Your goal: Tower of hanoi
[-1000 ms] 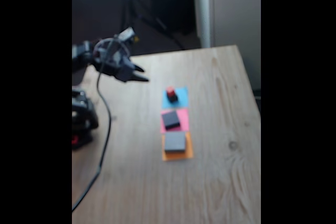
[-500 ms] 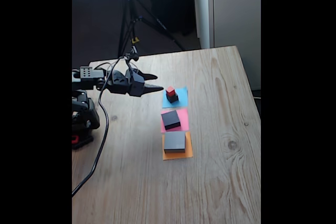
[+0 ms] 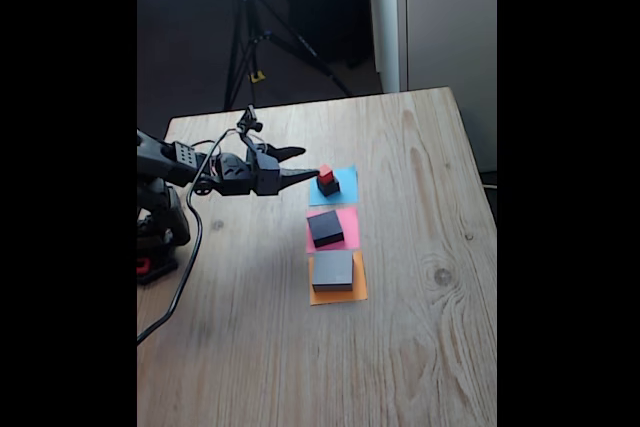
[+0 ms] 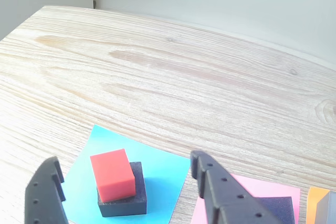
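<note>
Four blocks are sitting on paper squares on the table; our gripper is hovering just left of the blue square, spread wide and holding nothing; the red cube is resting on the dark grey block; the black block is lying on pink, the grey block on orange.

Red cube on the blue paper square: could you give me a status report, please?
Gripper open, empty, fingers flanking the small red cube. Cube atop small dark grey block. Nothing in the way.
</note>
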`<move>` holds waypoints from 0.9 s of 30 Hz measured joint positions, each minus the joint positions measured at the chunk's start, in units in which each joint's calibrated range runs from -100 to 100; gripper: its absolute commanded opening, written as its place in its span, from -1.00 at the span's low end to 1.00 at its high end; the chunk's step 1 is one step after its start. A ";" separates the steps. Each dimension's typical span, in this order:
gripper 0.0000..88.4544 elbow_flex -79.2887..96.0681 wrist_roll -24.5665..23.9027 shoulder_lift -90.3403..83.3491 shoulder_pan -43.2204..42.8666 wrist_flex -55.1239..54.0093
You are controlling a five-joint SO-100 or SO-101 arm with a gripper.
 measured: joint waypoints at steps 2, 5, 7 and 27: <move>-0.37 0.00 0.00 2.57 -0.41 -2.88; -0.38 0.00 0.00 6.50 -0.41 -6.89; -0.38 -0.09 0.00 8.98 -0.62 -9.77; -0.40 -8.69 0.00 30.01 -2.17 -23.94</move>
